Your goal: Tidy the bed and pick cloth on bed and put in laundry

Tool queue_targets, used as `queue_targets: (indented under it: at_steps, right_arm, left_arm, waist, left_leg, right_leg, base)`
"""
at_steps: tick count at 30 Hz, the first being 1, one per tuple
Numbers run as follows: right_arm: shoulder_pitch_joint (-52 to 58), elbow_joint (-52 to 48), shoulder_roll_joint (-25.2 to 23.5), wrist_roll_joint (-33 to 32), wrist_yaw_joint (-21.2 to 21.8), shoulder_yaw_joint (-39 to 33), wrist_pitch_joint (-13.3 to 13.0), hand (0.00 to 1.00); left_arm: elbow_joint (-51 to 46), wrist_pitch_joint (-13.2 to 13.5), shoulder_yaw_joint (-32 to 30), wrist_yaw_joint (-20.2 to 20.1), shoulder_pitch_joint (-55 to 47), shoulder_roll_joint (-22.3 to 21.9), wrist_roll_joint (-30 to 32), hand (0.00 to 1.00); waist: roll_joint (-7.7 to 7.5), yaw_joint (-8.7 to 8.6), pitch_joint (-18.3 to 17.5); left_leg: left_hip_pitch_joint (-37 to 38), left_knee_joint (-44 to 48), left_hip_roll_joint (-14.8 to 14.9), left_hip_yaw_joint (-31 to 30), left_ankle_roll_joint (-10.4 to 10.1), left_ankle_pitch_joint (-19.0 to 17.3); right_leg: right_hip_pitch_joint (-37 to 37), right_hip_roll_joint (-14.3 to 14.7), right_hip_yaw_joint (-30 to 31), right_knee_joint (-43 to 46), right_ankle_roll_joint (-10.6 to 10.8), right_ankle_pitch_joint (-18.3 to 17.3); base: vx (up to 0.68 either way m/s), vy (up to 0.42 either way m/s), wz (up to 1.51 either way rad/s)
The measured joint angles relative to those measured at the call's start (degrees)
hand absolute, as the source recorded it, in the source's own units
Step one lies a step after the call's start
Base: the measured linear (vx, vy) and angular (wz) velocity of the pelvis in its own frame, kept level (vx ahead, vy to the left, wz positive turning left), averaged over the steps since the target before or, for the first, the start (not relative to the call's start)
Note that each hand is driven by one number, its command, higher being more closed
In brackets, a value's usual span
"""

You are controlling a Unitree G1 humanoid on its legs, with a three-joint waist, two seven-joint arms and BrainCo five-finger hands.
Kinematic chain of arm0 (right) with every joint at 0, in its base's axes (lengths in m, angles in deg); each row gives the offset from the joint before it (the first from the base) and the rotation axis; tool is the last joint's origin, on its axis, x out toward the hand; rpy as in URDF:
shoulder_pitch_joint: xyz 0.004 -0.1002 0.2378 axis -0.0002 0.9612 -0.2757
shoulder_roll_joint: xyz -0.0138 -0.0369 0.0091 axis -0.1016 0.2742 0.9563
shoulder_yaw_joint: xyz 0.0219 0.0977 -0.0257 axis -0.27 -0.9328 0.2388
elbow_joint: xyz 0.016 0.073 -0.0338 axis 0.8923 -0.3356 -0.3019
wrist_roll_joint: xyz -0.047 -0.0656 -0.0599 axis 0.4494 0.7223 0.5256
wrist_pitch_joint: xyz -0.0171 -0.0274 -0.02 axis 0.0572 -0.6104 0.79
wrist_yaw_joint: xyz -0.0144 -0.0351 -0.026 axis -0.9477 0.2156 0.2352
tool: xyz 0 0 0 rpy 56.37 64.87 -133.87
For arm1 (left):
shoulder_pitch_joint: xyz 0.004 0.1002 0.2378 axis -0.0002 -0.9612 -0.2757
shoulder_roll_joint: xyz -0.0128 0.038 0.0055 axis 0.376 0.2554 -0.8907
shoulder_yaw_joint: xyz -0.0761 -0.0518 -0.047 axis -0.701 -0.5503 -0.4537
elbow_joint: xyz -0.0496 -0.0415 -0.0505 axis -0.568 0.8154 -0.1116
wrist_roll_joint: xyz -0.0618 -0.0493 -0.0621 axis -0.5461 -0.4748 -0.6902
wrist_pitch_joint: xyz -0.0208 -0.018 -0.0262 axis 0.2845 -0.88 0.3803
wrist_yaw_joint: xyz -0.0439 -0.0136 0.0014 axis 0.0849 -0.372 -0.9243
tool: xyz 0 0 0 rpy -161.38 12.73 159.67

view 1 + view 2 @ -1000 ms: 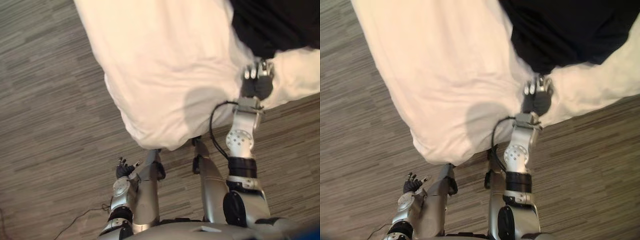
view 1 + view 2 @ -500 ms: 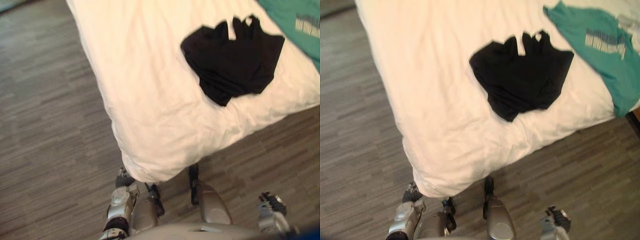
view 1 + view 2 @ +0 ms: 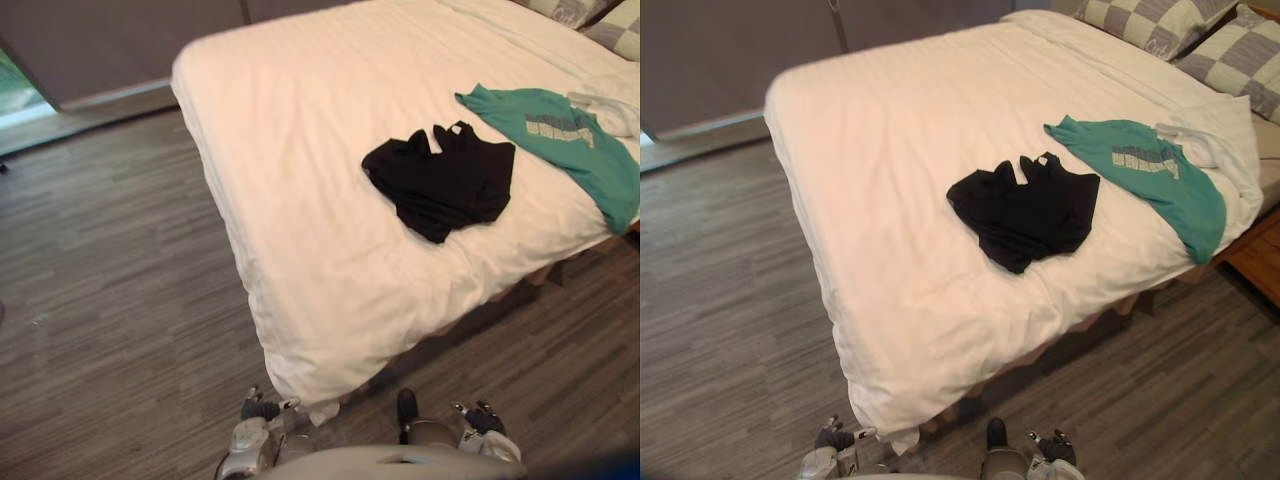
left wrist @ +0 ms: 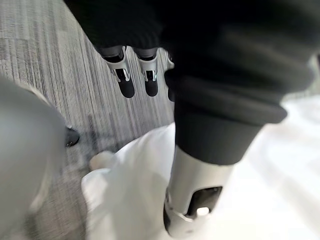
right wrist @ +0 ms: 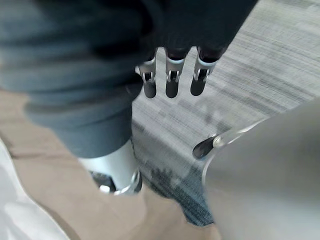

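A crumpled black cloth (image 3: 442, 183) lies on the white bed cover (image 3: 300, 150), near the foot end. To its right a teal shirt (image 3: 1140, 165) is spread flat, with a small white cloth (image 3: 1190, 142) by its far edge. My left hand (image 3: 258, 412) hangs low by the bed's near corner, fingers (image 4: 125, 82) straight and empty over the floor. My right hand (image 3: 480, 418) hangs low on the other side, its fingers (image 5: 170, 80) straight too and holding nothing. Both hands are well short of the clothes.
Grey checked pillows (image 3: 1140, 25) lie at the head of the bed. A wooden piece of furniture (image 3: 1262, 255) stands at the bed's right side. Grey plank floor (image 3: 110, 280) runs along the left side and the foot of the bed.
The camera has tilted up and now takes in the whole bed. My right hand has come off the bed edge by the black cloth, dropped to my side and straightened its fingers.
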Motion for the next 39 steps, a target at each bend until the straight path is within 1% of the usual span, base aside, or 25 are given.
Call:
queue_targets:
  at_steps: [4, 6, 8, 10, 11, 12, 13, 14, 15, 16, 17, 18, 19, 20, 21, 22, 23, 24, 26, 28, 30, 32, 34, 36, 39]
  right_arm:
    - [0.46, -0.04, -0.21, 0.24, -0.02, 0.67, -0.05, 0.0]
    - [0.01, -0.19, 0.12, 0.29, -0.04, 1.24, -0.1, 0.0]
    - [-0.72, -1.88, 0.46, 0.18, -0.49, 0.38, -0.17, 0.0]
    - [-0.35, -0.92, 0.32, 0.25, -0.8, 0.18, -0.2, 0.0]
    - [-0.24, -0.45, -0.46, 0.21, -0.83, 0.26, -0.25, 0.0]
    - [-0.2, 0.0, 0.51, 0.3, -0.84, 0.63, -0.58, 0.0]
    - [-0.63, 0.63, 1.35, 0.32, -0.88, 0.29, -0.6, 0.0]
    - [-3.06, 1.1, 2.45, -0.23, -1.11, -2.26, -0.5, 0.0]
    - [-3.03, 2.44, 3.01, -0.11, -1.03, -2.49, -0.27, 0.0]
    - [-2.74, 3.99, 3.2, 0.18, -1.03, -2.45, 0.02, 0.0]
    - [-2.08, 5.21, 3.45, 0.29, -1.05, -2.55, 0.39, 0.0]
    - [-1.81, 5.3, 3.06, 0.33, -1.03, -2.23, 0.58, 0.0]
    - [-1.9, 5.45, 2.65, 0.33, -1.0, -1.94, 0.59, 0.0]
    - [-2.17, 5.21, 2.7, 0.18, -1.02, -1.39, 0.56, 0.0]
    - [-1.96, 5.27, 2.76, 0.32, -1.25, -1.39, 0.66, 0.0]
    - [-2.18, 5.38, 3.85, 0.32, -1.35, -1.44, 0.95, 0.0]
    - [-2.49, 5.34, 4.75, 0.34, -1.4, -1.44, 0.96, 0.0]
    - [-2.95, 5.83, 5.42, 0.34, -1.46, -1.41, 0.89, 0.0]
    - [-4.51, 5.69, 2.54, 0.34, -1.12, -0.28, 0.68, 0.0]
    - [-4.61, 5.16, 0.86, 0.34, -0.99, 0.61, 0.49, 0.0]
    - [-4.76, 4.83, 1.51, 0.35, -1.01, 1.21, 0.43, 0.0]
    - [-4.77, 5.3, 4.28, 0.46, -1.17, 2.26, 0.49, 0.0]
    - [-4.8, 6.04, 7.35, 0.99, -1.4, 2.29, 0.47, 0.0]
    - [-3.42, 5.98, 7.78, 1.49, -1.85, 1.13, 0.16, 0.0]
    - [-0.39, 6.43, 6.59, 1.39, -2.03, -0.3, 0.29, 0.0]
  left_arm:
    - [0.12, -0.16, 2.8, 0.0, 0.0, -0.33, 2.87, 0.0]
    - [0.37, -0.17, 3.36, -0.03, 0.71, -0.87, 4.77, 0.0]
    - [0.49, -0.71, 3.81, 0.01, 1.0, -0.88, 4.96, 0.0]
    - [-0.1, -1.13, 4.27, 0.02, 0.78, -0.22, 5.0, 0.0]
    - [0.17, -1.34, 4.19, 0.09, 1.58, 0.9, 4.97, 0.0]
    - [1.14, -1.86, 4.53, -0.03, 1.99, 0.74, 4.99, 0.0]
    - [2.02, -1.93, 4.36, 0.0, 1.78, 0.15, 4.98, 0.0]
    - [2.01, -1.61, 4.5, 0.06, 2.2, -0.18, 4.92, 0.0]
    - [2.04, -1.94, 5.2, 0.49, 2.59, 0.63, 4.87, 0.0]
    - [2.17, -2.19, 5.92, 0.71, 2.25, 1.24, 4.86, 0.0]
    - [2.19, -2.25, 6.05, 0.88, 1.62, 2.22, 4.82, 0.0]
    - [2.14, -2.2, 5.97, 1.25, 1.37, 3.97, 4.76, 0.0]
    - [2.18, -2.21, 5.82, 1.42, 1.3, 5.32, 4.75, 0.0]
    - [2.23, -2.57, 5.73, 1.96, 1.26, 5.96, 4.71, 0.0]
    - [2.03, -2.47, 5.8, 2.06, 1.03, 6.31, 4.66, 0.0]
    - [1.78, -2.36, 6.03, 2.12, 0.54, 5.87, 4.57, 0.0]
    - [1.6, -2.25, 6.12, 2.21, 0.44, 5.16, 4.48, 0.0]
    - [0.88, -2.25, 6.09, 2.44, 0.62, 4.27, 4.24, 0.0]
    - [-0.51, -2.07, 6.15, 2.75, 0.9, 6.48, 3.61, 0.0]
    - [-0.5, -1.99, 6.24, 2.78, 0.69, 7.55, 3.51, 0.0]
    - [-0.45, -1.76, 8.32, 2.28, 0.45, 7.35, 3.48, 0.0]
    - [-0.55, -0.31, 7.98, 2.07, 0.69, 5.34, 0.97, 0.0]
    - [-0.51, 0.32, 7.79, 2.07, 0.61, 3.49, -0.79, 0.0]
    - [-0.19, 0.35, 7.96, 1.87, 0.47, 3.5, -0.92, 0.0]
    - [-0.14, 0.33, 8.22, 1.18, 0.33, 3.73, -0.97, 0.0]
  waist:
    - [-0.62, -0.61, -0.19]
    - [0.49, -0.63, 0.2]
    - [1.61, -1.28, 1.99]
    - [-0.24, -1.47, 1.5]
    - [-2.86, -1.03, 1.68]
    - [-1.83, -1.09, 1.56]
    - [1.04, -0.15, 0.7]
    - [2.53, -0.02, 3.03]
    - [1.89, -1.44, 2.91]
    - [1.25, -1.56, 2.65]
    - [0.81, -1.25, 1.94]
    - [-0.62, -0.56, 0.84]
    - [-1.26, 0.11, 0.63]
    - [0.63, 0.65, 0.7]
    - [0.38, 1.14, 0.59]
    - [-0.3, 1.29, 0.39]
    - [0.42, 1.26, 0.14]
    - [2.77, 1.57, -0.07]
    - [0.14, 1.7, 1.6]
    - [-0.49, 2.0, 2.47]
    - [0.84, 2.24, 4.41]
    - [3.11, 2.06, 6.14]
    - [5.05, 2.3, 6.29]
    - [4.73, 1.99, 6.28]
    - [4.3, 1.23, 5.47]
  left_leg:
    - [2.75, -2.06, -2.2, 2.76, 0.96, 1.17]
    - [2.19, -2.7, -1.57, 5.27, 2.61, 2.22]
    - [2.04, -2.0, -0.06, 8.03, 2.51, 2.71]
    - [2.67, -0.8, -0.16, 10.02, 2.27, 2.98]
    - [2.7, 1.26, -1.74, 11.76, 1.82, 2.42]
    - [1.68, -0.14, -4.68, 10.41, 3.07, 0.31]
    - [0.73, -2.02, -5.25, 9.13, 5.5, 0.82]
    - [0.98, -4.36, -5.14, 11.24, 7.93, 4.52]
    - [1.38, -4.68, -5.57, 12.9, 8.28, 5.23]
    - [1.44, -4.68, -5.69, 13.96, 8.22, 5.54]
    - [0.4, -4.15, -4.83, 16.85, 7.89, 5.78]
    - [-1.37, -2.27, -3.87, 19.05, 7.45, 6.04]
    - [-2.64, -0.88, -3.42, 20.02, 7.28, 5.94]
    - [-5.83, 4.4, 0.84, 19.58, 7.03, 6.29]
    - [-7.26, 4.72, -0.02, 18.62, 4.8, 4.95]
    - [-7.24, -3.37, -6.33, 14.95, 5.15, 5.68]
    - [-6.95, -7.83, -8.05, 14.08, 7.09, 10.22]
    - [-7.21, -7.98, -5.87, 17.34, 10.93, 15.02]
    - [-7.8, -5.82, -4.6, 17.9, 10.39, 14.51]
    - [-8.44, -1.93, -1.85, 18.18, 8.36, 13.09]
    - [-8.66, 2.54, 0.63, 16.08, 6.42, 11.56]
    - [-10.96, 6.09, 1.23, 0.46, 3.76, 11.52]
    - [-11.7, 8.91, 0.46, -9.45, 0.9, 8.94]
    - [-10.3, 17.82, -1.68, -12.24, 0.06, 3.63]
    - [-7.66, 10.84, -1.71, -11.63, -0.17, 2.11]
  right_leg:
    - [-0.16, -1.78, -0.3, 1.98, 0.49, 0.91]
    - [-1.14, -1.39, -1.02, 0.0, 0.75, 5.26]
    - [-4.64, -2.76, -8.11, 20.21, -4.79, -7.24]
    - [-3.79, -6.77, -11.65, 31.13, -4.59, -13.48]
    - [-3.95, -7.3, -12.7, 30.93, -4.25, -14.21]
    - [-2.0, -4.73, -10.64, 21.5, -3.33, -13.22]
    - [0.5, -1.99, -8.88, 16.22, -3.31, -13.84]
    - [-2.08, -5.02, -12.17, 35.47, -5.84, -17.76]
    - [-0.66, -9.01, -12.85, 44.94, -5.43, -19.04]
    - [1.02, -10.73, -12.32, 47.02, -4.94, -18.88]
    - [4.54, -13.51, -12.22, 46.59, -3.85, -17.33]
    - [7.72, -15.6, -12.06, 40.54, -3.55, -10.55]
    - [8.71, -15.69, -11.21, 35.46, -1.25, -7.76]
    - [11.28, -10.49, -11.08, 25.36, 0.13, -8.67]
    - [12.87, -10.2, -10.35, 21.59, 0.12, -8.62]
    - [15.37, -11.27, -9.08, 14.11, 0.18, -8.61]
    - [15.86, -10.92, -9.18, 11.35, 0.46, -8.48]
    - [16.12, -8.16, -10.15, 8.74, 2.92, -9.66]
    - [18.67, -7.35, -11.39, 3.09, 4.29, -11.02]
    - [21.65, -5.1, -11.46, -1.95, 3.79, -10.63]
    - [23.24, -3.19, -11.18, -3.75, 3.62, -10.74]
    - [22.21, -1.93, -9.08, -3.28, 1.29, -12.08]
    - [18.74, -2.01, -6.93, -1.43, 0.23, -12.69]
    - [15.98, -2.85, -3.04, 0.12, 0.71, -12.39]
    - [15.52, -2.52, -2.58, -1.76, 1.69, -11.07]
  base:
    - [-0.1, 0.059, -0.31]
    - [-0.08, -0.03, -0.49]
    - [0.37, -0.187, -0.5]
    - [0.49, -0.242, -0.51]
    - [0.21, -0.163, -1.05]
    - [0.16, -0.095, -1.21]
    - [0.5, 0.035, -1.62]
    - [0.69, -0.037, -1.25]
    - [0.61, -0.027, -1.05]
    - [0.34, -0.068, -0.85]
    - [0.33, -0.059, -1.3]
    - [0.26, -0.086, -1.46]
    - [0.06, -0.182, -1.64]
    - [-0.05, -0.144, -1.24]
    - [-0.11, -0.063, -1.18]
    - [-0.11, 0.089, -0.66]
    - [-0.11, 0.109, -0.96]
    - [-0.07, 0.005, -0.68]
    - [-0.11, -0.176, -0.46]
    - [-0.16, -0.242, -0.37]
    - [-0.16, -0.251, -0.46]
    - [-0.21, -0.427, -0.62]
    - [-0.14, -0.21, -1.02]
    - [0.05, 0.025, -0.98]
    - [-0.02, 0.085, -0.08]
